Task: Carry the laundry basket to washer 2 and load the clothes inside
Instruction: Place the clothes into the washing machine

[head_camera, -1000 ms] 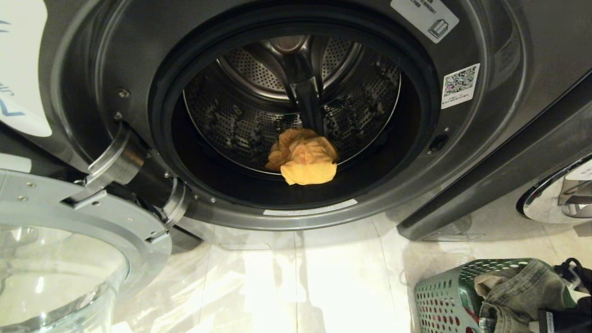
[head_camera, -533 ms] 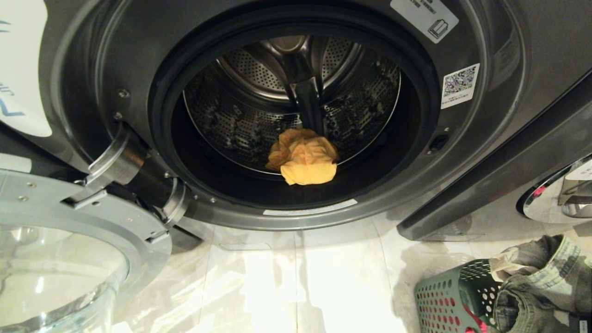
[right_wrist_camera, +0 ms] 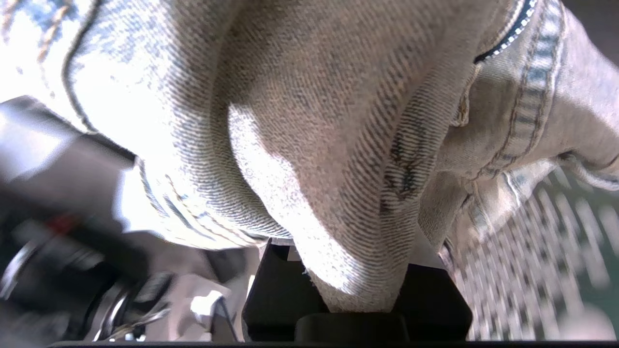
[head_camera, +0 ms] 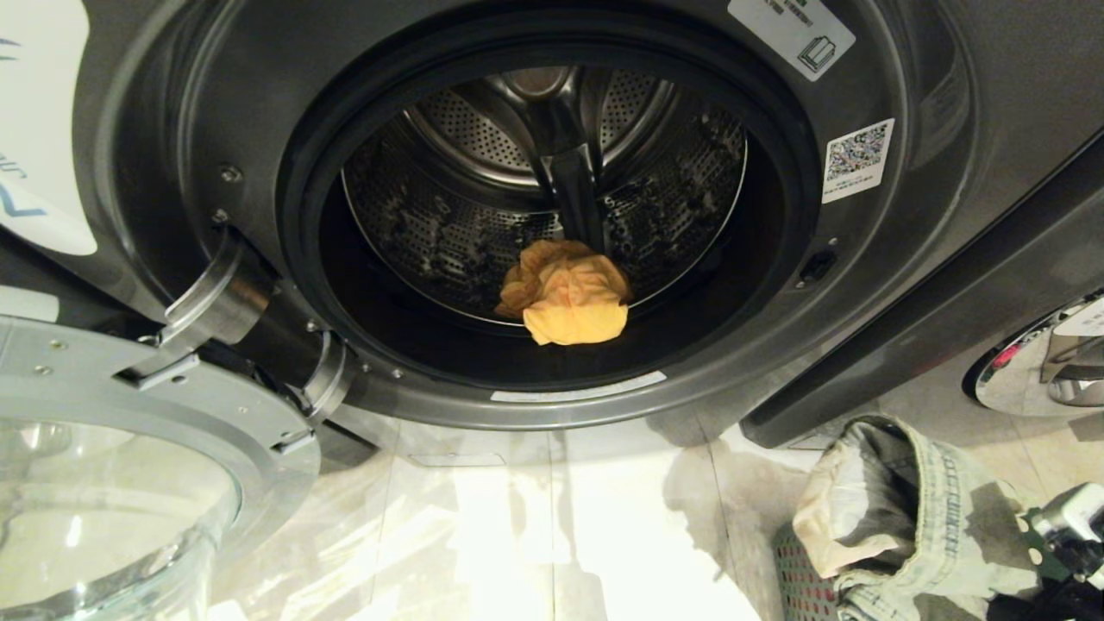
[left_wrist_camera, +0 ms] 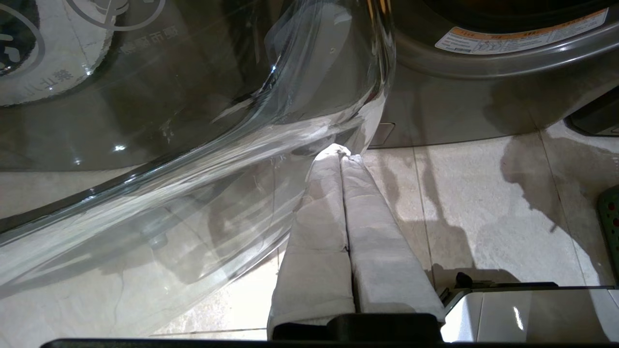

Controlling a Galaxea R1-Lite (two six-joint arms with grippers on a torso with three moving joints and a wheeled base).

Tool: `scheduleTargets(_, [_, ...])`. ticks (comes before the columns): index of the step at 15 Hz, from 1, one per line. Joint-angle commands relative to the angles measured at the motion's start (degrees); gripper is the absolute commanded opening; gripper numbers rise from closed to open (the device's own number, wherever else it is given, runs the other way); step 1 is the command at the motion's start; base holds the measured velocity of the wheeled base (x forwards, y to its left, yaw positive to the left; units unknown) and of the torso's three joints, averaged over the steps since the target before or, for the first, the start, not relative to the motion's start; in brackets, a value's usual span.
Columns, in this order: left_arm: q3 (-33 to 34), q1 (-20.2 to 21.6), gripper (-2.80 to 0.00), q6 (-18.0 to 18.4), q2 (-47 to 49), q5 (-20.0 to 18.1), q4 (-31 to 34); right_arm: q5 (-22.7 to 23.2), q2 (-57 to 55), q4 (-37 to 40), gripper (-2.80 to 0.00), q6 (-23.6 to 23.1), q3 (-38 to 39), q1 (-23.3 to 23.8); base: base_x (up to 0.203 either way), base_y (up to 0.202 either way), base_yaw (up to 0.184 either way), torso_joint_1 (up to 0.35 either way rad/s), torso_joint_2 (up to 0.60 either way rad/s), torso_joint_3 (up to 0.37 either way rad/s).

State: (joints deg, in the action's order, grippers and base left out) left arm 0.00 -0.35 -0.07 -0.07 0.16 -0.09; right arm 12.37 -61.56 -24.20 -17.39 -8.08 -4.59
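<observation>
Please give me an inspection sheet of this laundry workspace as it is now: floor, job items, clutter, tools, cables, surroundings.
Surface: pale tiled floor, glossy, bare before the washer.
Job's things: washer door open at left; yellow cloth in the drum; green laundry basket at lower right, mostly covered.
Clutter: nothing seen.
Grippers: right tool shut on the jeans, above the basket; left tool shut, empty, beside the glass door.
Cables: nothing seen.
Surroundings: neighbouring washer's chrome door rim at right.

floor (head_camera: 552, 517): pale tiles | on it: laundry basket (head_camera: 798, 569), washer 2 (head_camera: 949, 216)
</observation>
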Motion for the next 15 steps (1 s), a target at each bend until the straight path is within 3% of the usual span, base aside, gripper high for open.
scheduleTargets(1, [0.00,0.00,-2.80,-0.01,0.07,0.02,0.00,-0.86,-2.10,-0.73,-2.80,-0.26,-1.62,-9.66,0.000,0.000,0.000,0.000,0.00,0.000])
scheduleTargets(4, [0.00,0.00,-2.80,-0.01,0.05,0.02,0.00,-7.10,-15.76,-7.34,-2.80,0.63,-9.64,-24.19,0.000,0.000,0.000,0.000,0.00,0.000])
scheduleTargets(6, [0.00,0.00,-2.80,-0.01,-0.01,0.02,0.00,-11.69,-27.76,-14.15,-2.80,1.21,-17.55,-29.51,0.000,0.000,0.000,0.000,0.00,0.000])
scheduleTargets(11, [0.00,0.00,-2.80,-0.01,-0.01,0.02,0.00,-19.79,-54.22,-28.55,-2.80,1.73,-47.81,-33.87,0.000,0.000,0.000,0.000,0.00,0.000])
scheduleTargets(15, [0.00,0.00,-2.80,-0.01,0.07,0.02,0.00,-28.16,-66.81,-31.37,-2.80,0.65,-71.05,-35.86,0.000,0.000,0.000,0.000,0.00,0.000])
